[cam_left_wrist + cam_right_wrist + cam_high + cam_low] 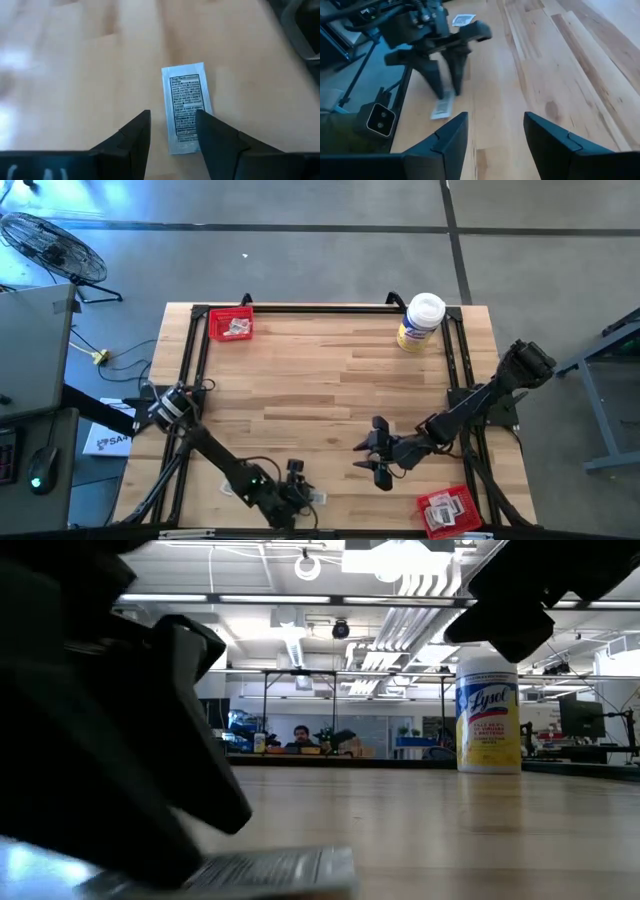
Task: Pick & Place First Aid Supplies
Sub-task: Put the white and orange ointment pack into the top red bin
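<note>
One first aid packet, white-grey with dark print, lies flat on the wooden table near its front edge. My left gripper is low over the packet and open, one finger on either side of the packet's near end. From the right wrist view its fingers point down, just above the packet. I cannot tell whether a fingertip touches the packet. My right gripper hangs open above the table's front middle, nothing between its fingers.
A red tray with packets sits at the far left corner. Another red tray with packets is at the near right. A white-lidded yellow-labelled tub stands at the far right. Bare wood lies between them.
</note>
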`<state>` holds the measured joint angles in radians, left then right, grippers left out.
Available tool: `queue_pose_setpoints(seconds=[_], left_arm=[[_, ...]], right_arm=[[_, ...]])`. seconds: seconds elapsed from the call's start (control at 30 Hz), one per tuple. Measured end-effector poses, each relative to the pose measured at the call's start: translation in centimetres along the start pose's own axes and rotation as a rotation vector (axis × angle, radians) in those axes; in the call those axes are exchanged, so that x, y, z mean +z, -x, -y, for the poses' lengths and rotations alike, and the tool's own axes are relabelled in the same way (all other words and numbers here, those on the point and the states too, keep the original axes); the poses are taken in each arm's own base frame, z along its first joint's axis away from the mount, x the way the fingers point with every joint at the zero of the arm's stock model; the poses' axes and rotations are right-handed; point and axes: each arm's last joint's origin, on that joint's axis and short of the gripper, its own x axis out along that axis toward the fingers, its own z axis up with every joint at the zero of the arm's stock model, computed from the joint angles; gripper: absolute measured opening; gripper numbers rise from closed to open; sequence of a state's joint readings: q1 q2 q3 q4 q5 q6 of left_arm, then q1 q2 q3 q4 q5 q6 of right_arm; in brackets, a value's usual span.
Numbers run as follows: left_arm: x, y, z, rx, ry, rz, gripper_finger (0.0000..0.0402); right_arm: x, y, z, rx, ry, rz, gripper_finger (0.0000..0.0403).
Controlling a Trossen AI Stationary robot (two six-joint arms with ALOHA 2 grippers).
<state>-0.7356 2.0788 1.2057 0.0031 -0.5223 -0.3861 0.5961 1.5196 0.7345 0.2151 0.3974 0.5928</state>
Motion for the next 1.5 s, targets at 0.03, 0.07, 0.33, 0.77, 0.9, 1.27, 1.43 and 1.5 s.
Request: queue_pose_setpoints(seconds=[0.03,0.07,0.33,0.77,0.9,1.27,1.43,1.5], left_arm=[[-0.1,-0.2,-0.5,0.031,0.003,-0.022,0.0153],[-0.3,-0.3,-1.0,0.070,0.002,-0.045,0.0153],[-0.3,-2.4,-7.6,0.308,0.092,-0.206,0.0153],[1.5,-3.7,-16.5,0.404,0.194,-0.277,0.0153],[2.5,-2.3,-16.4,0.387,0.168,-0.251,0.0153],[0.3,0.6,-14.9,0.320,0.197,-0.142,0.0153],[-1.4,0.6,-15.0,0.237,0.145,0.000,0.0153],[-1.8,0.6,-15.0,0.213,0.067,0.036,0.0153]], right_arm=[[0.0,0.0,0.0,0.000,-0.008,0.000,0.0186],[0.0,0.0,0.0,0.000,-0.012,0.000,0.0186],[0.1,0.0,-0.1,0.011,-0.019,0.010,0.0186],[0.0,0.0,0.0,0.008,-0.034,-0.004,0.0186],[0.0,-0.2,0.5,-0.022,-0.026,-0.024,0.0186],[0.4,-0.5,1.6,-0.060,0.043,-0.035,0.0186],[0.8,-0.7,2.1,-0.073,0.057,-0.021,0.0186],[0.9,-0.8,2.3,-0.079,0.058,-0.020,0.0186]])
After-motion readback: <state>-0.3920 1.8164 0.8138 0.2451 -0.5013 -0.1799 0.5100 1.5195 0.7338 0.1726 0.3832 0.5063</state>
